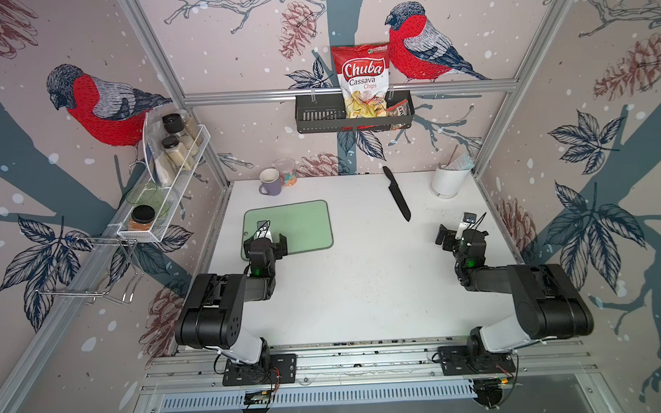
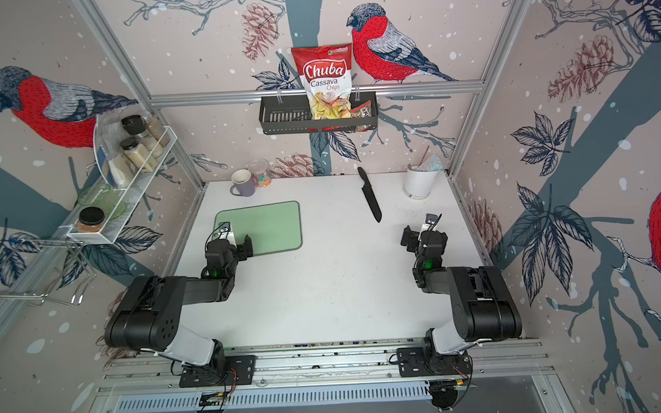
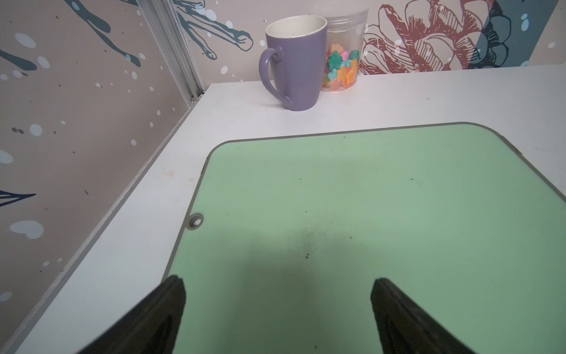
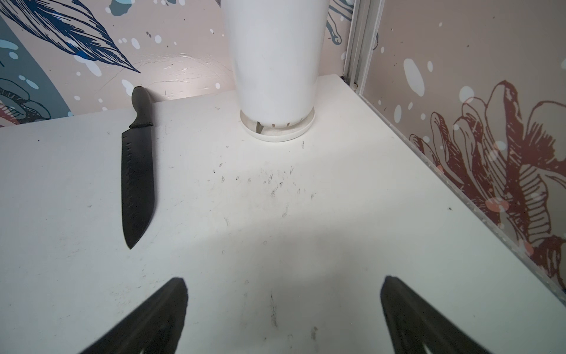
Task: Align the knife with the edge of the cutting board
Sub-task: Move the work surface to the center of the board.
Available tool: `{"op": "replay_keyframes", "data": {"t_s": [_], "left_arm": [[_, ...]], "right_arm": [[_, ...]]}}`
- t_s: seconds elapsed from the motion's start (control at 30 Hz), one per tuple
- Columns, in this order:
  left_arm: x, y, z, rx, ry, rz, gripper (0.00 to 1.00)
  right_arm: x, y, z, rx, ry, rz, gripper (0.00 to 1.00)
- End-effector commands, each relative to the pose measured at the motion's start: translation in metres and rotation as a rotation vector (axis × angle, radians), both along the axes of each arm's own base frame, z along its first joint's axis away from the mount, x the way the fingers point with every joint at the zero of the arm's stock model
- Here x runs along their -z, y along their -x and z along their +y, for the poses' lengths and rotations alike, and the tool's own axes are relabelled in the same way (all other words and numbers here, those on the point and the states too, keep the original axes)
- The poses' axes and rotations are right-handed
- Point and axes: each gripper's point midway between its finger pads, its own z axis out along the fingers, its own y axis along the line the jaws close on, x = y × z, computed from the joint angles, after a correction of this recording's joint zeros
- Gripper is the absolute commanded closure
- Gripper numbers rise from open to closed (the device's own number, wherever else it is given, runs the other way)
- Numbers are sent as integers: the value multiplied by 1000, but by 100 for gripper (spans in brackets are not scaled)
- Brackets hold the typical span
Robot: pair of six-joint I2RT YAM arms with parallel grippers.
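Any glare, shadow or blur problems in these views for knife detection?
Both top views: wide-angle stretch at the corners; knife crisp on the table. Right wrist: glare on the wall behind the knife handle, right gripper's shadow on the table, fingers soft. Left wrist: left gripper's shadow darkens the board, fingers soft.

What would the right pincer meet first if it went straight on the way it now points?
Probably the white pot; the right pincer, open, points at it across the table. The knife lies off to one side. Depth is unclear.

Black arms (image 1: 211, 313), white lower links (image 1: 247, 348), green LEDs (image 1: 255, 272)
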Motion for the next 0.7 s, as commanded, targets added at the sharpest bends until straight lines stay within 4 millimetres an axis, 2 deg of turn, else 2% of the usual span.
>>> {"op": "replay_keyframes", "data": {"t_s": [0.0,0.07,0.13,0.17,0.2,0.23,0.27,0.3,0.37,0.43,0.5,0.53,0.67], "left_arm": [[-17,17,22,-179,-44,-92,3],[-32,25,16,-155,-64,-150,3],[-55,34,8,-156,-119,-189,3],[-69,38,2,-142,-119,-221,3],[-83,43,4,-167,-81,-249,3],[-92,51,19,-287,22,-280,3],[-100,62,36,-428,138,-304,4],[-90,70,42,-483,262,-254,4],[-73,77,55,-502,383,-140,4],[-64,76,64,-506,388,-75,4],[-63,72,67,-520,334,9,4],[-59,68,68,-525,307,62,4],[-38,48,76,-556,315,246,4]], "right_arm": [[-6,-2,1,-7,-12,-22,0],[-6,-2,1,-6,-9,-21,0],[-22,-1,-10,102,47,-63,0],[-42,2,-15,205,116,-80,0],[-62,6,-8,255,193,-59,0],[-87,4,5,252,211,-61,0],[-97,6,16,218,199,-22,0],[-98,4,30,153,143,12,0],[-90,-1,47,86,-89,27,0],[-67,-9,73,-40,-404,109,0],[-54,-16,95,-67,-551,207,0],[-48,-18,108,-69,-553,253,0],[-38,-17,182,-147,-397,314,0]]}}
